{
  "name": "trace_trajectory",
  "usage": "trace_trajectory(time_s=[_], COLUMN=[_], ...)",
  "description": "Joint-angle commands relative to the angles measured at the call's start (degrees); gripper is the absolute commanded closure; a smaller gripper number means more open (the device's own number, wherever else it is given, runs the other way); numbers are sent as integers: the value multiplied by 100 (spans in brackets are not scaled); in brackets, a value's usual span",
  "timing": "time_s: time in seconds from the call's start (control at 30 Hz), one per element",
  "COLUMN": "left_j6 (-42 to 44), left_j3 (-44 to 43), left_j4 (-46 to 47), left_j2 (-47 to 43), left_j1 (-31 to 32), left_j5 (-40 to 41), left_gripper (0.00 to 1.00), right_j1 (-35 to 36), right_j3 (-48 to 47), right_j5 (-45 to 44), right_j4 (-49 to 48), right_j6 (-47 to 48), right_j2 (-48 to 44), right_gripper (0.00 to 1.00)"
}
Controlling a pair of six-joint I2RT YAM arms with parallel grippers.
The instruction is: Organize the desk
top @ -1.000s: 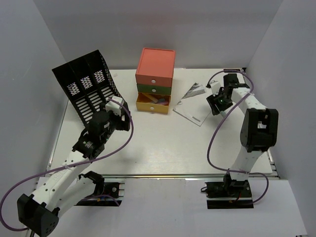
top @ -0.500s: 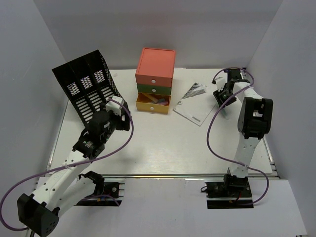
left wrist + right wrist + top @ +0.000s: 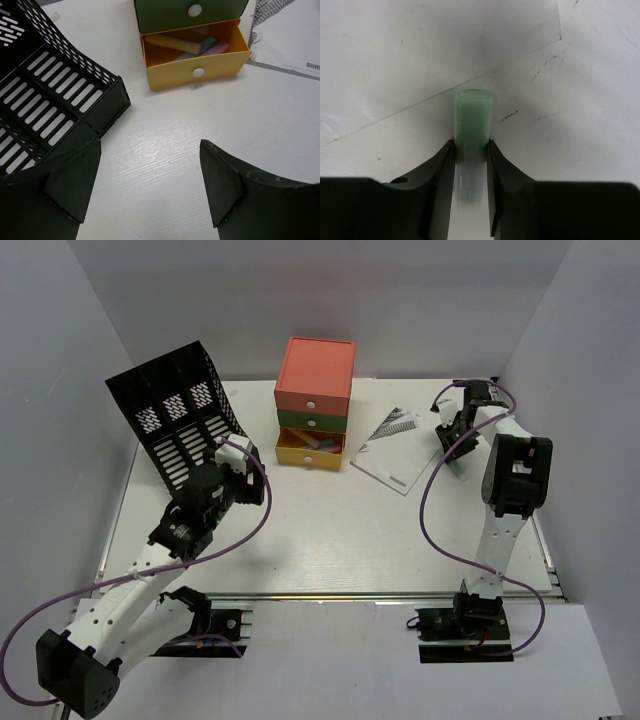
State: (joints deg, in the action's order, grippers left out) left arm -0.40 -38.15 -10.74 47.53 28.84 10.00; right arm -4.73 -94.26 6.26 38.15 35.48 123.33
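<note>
The desk [image 3: 330, 530] spans the whole workspace under both arms, with its metal rail along the near edge beside the arm bases. It is judged rigid, heavy and fixed, and is not a thing to grasp; organizing it means taking hold of the loose items lying on it. Its white top looks smooth, so light items will probably slide if pushed from the side. The right gripper [image 3: 471, 150], at the far right of the desk beyond the notebook [image 3: 392, 450], is closed narrowly on a green stick [image 3: 474, 112]. The pads clamp the stick's lower body, and the rounded end projects past the fingertips. The stick appears light, stiff and smooth-sided; it may be chalk or a marker, which cannot be told, so moderate force across the middle of the body is advised against slipping or snapping. The left gripper [image 3: 150, 150] hangs wide open and holds nothing, high over bare desk just beside the black rack [image 3: 55, 95]. The yellow drawer [image 3: 197, 62] stands open in front of it and contains similar coloured sticks [image 3: 172, 44], so it is the likely destination.
</note>
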Motion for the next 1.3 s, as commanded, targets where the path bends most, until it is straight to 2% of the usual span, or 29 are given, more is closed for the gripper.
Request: trace_trajectory(time_s=[0.0,0.03,0.1,0.17,0.27,0.37,0.4,0.47,0.5,0.57,0.6,0.73,0.9,1.13,1.2,1.27], left_j6=[32,32,32,23,23,32,32,23,32,32,23,32,23,32,180,190], left_j3=[9,9,9,1,1,1,9,18,27,36,53,80,80,71,71,80], left_j4=[55,55,63,72,64,64,64,81,90,90,99,116,107,108,107,107], left_j2=[-16,-15,-24,-7,-7,2,2,20,46,63,55,125,213,283,292,292], left_j1=[16,16,16,16,16,16,16,16,16,16,16,16,16,16,16,16], left_j5=[-16,-16,-24,-59,-77,-77,-68,-77,-60,-42,-25,2,28,2,11,20], left_gripper=[11,11,11,11,11,11,11,11,11,11,11,11,11,11,11,11], right_j1=[-81,-72,-46,85,463,1139,1707,2097,2691,3047,3466,3996,4287,4499,4516,4525], right_j3=[-145,-145,-111,73,337,775,864,997,1041,980,779,93,-452,-1190,-1314,-1428], right_j5=[103,190,627,1155,2316,2845,2863,2732,2427,2048,1724,975,87,-186,-292,-424], right_j4=[316,342,500,666,1474,1590,1338,951,688,-25,-227,-940,-1731,-1855,-1934,-2004], right_j6=[46,72,352,999,2185,2402,2228,1911,1483,1103,796,381,503,1074,1083,1092], right_j2=[78,-1,-386,-747,-1459,-2092,-2294,-2427,-2488,-2472,-2384,-1971,-1365,-487,-345,-196], right_gripper=[84,94,100,100,100,100,100,100,100,100,100,100,100,100,96,86])
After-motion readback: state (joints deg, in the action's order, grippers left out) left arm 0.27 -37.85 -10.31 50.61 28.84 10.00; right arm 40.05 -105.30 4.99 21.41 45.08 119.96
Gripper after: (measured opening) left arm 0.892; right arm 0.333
